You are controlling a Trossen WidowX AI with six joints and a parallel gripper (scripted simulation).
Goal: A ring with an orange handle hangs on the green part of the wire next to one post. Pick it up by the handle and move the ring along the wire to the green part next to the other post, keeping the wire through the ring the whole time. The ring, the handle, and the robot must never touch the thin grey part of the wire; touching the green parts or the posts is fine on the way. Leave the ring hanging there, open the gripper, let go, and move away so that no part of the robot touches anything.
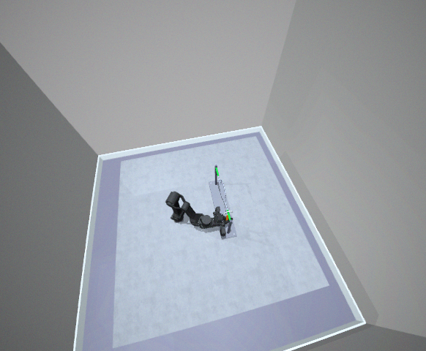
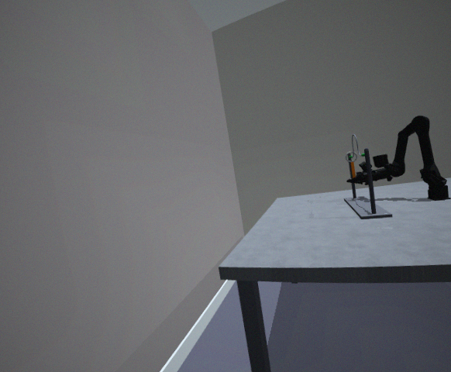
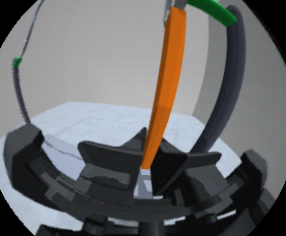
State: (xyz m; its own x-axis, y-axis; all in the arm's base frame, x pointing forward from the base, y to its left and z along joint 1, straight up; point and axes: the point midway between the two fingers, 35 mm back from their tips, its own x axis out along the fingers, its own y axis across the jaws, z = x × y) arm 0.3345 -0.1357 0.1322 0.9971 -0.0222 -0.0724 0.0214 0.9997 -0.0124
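Note:
The orange handle (image 1: 227,218) (image 2: 352,170) (image 3: 171,74) hangs nearly upright under the ring (image 2: 345,156), which is around the wire at the green part (image 1: 228,216) (image 3: 213,9) beside one post (image 1: 229,227) (image 3: 237,64). My gripper (image 2: 350,180) (image 3: 146,130) is shut on the lower end of the handle. In the wrist view the ring is mostly cut off at the top edge. The thin grey wire (image 2: 352,138) (image 3: 32,29) rises in a loop and runs to the green part (image 1: 217,172) (image 2: 363,154) (image 3: 17,62) at the other post (image 1: 216,177) (image 2: 370,184) (image 3: 20,95).
Both posts stand on a flat base plate (image 1: 216,196) (image 2: 383,215). The arm (image 1: 194,218) (image 2: 401,148) reaches in from one side of the plate, below the wire. The table edge (image 2: 338,273) is in the foreground of the exterior view.

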